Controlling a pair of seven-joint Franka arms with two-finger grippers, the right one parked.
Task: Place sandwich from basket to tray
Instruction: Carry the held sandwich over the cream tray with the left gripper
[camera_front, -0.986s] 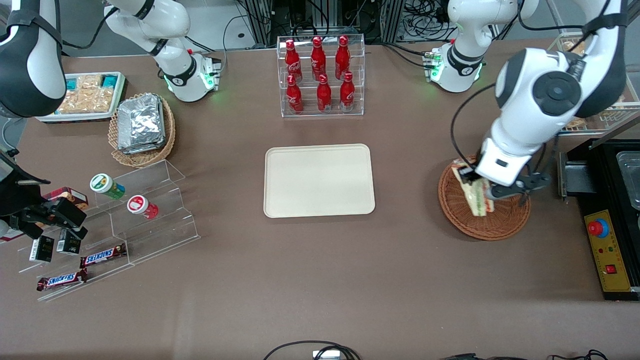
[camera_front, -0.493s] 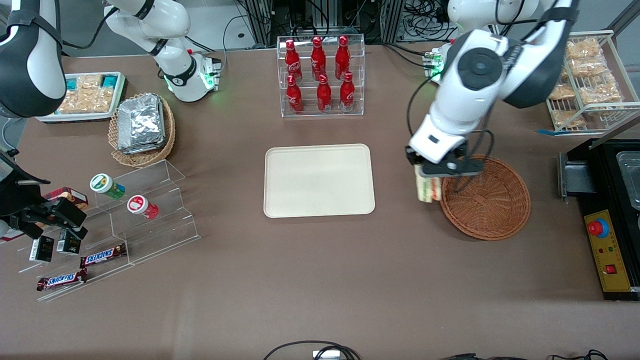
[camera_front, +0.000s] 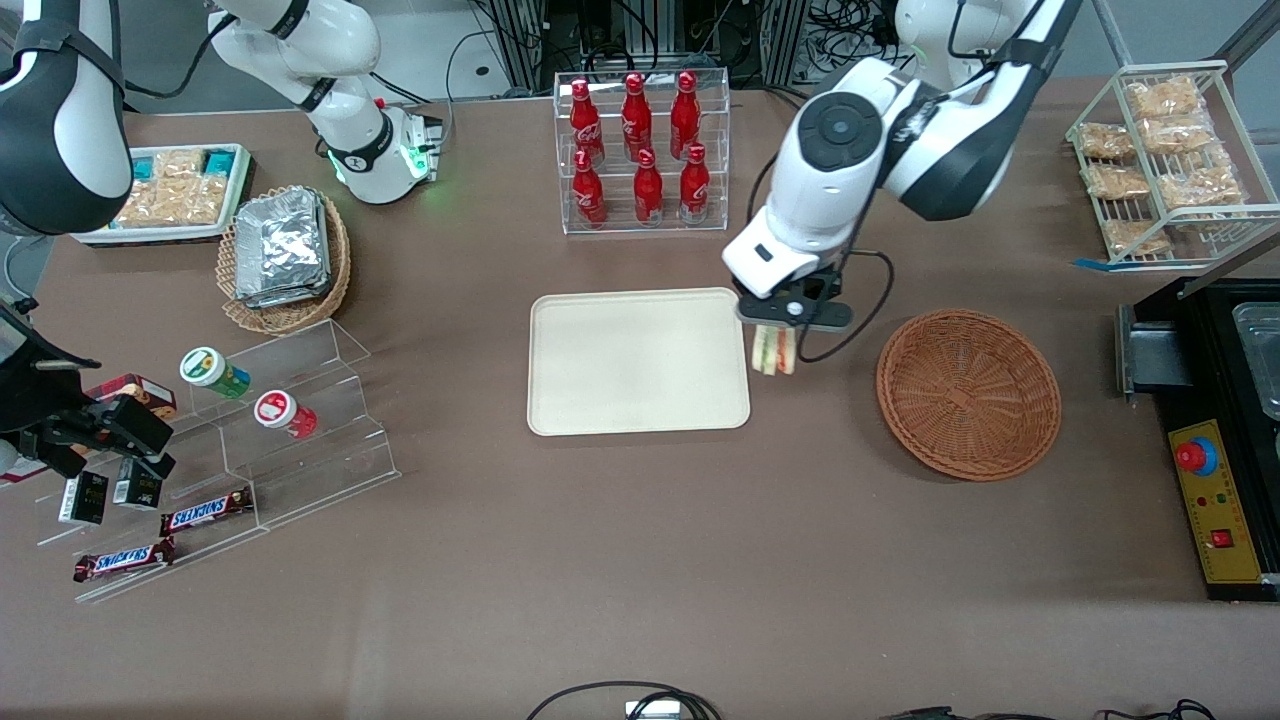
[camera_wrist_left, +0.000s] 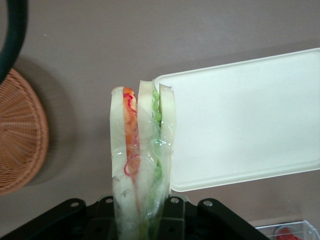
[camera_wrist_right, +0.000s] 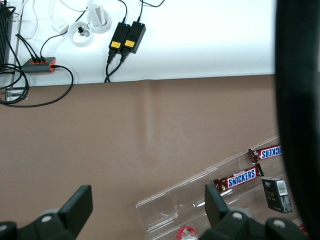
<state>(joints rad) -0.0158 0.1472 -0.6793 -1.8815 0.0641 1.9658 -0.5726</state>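
My left gripper (camera_front: 775, 340) hangs in the air just off the tray's edge, between the tray and the basket, shut on the sandwich (camera_front: 773, 352). The sandwich (camera_wrist_left: 142, 165) is a wrapped wedge of pale bread with orange-red and green filling, held upright with its tip pointing down. The cream rectangular tray (camera_front: 638, 360) lies flat in the middle of the table; its corner (camera_wrist_left: 240, 120) shows right beside the sandwich. The round reddish-brown wicker basket (camera_front: 968, 392) sits toward the working arm's end with nothing in it, and its rim (camera_wrist_left: 20, 135) also shows in the wrist view.
A clear rack of red bottles (camera_front: 640, 150) stands farther from the front camera than the tray. A tan basket of foil packets (camera_front: 283, 255), a white snack tray (camera_front: 170, 190) and a clear stepped stand (camera_front: 230, 450) lie toward the parked arm's end. A wire rack (camera_front: 1160, 160) and black control box (camera_front: 1215, 470) flank the basket.
The gripper carried the sandwich sideways from above the basket toward the tray; the basket is left with nothing in it.
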